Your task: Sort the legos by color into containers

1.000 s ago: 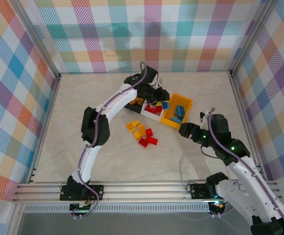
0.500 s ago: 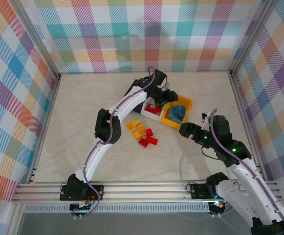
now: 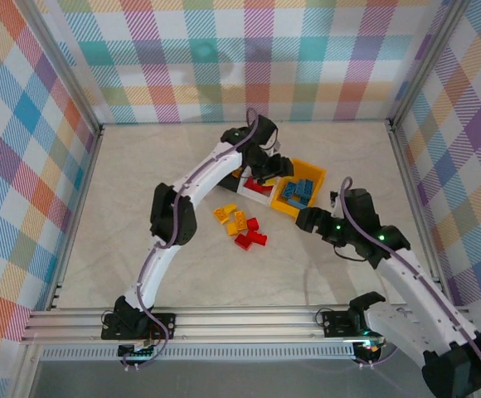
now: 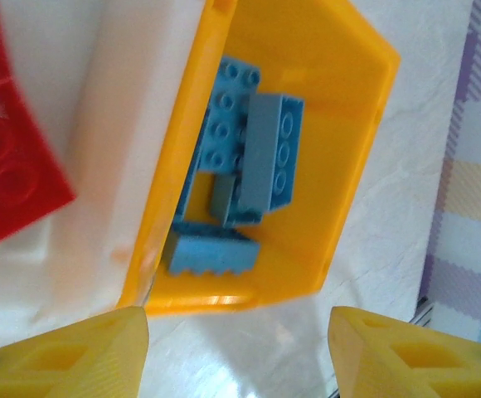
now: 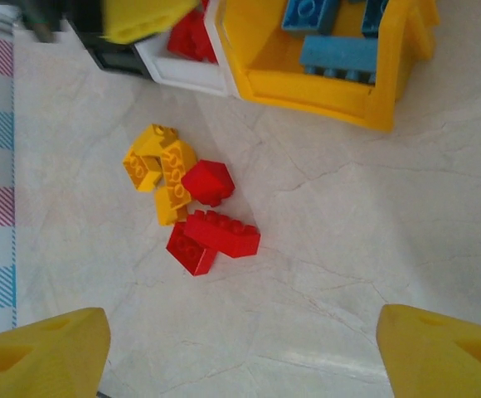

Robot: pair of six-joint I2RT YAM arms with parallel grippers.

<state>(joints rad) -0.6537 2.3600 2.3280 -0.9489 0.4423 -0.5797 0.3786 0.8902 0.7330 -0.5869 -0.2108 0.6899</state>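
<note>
Here the left pincer [image 4: 239, 352] and right pincer [image 5: 240, 348] both stand apart, empty.

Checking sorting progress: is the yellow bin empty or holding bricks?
Not empty: several blue legos lie inside the yellow bin.

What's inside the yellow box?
Blue legos, piled together in the yellow box. The floor under the pile is covered, so anything beneath can't be seen.

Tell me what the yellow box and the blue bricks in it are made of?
The yellow bin looks like smooth, glossy plastic; light glints off its rim. The blue bricks are probably hard plastic too, with crisp molded studs.
</note>
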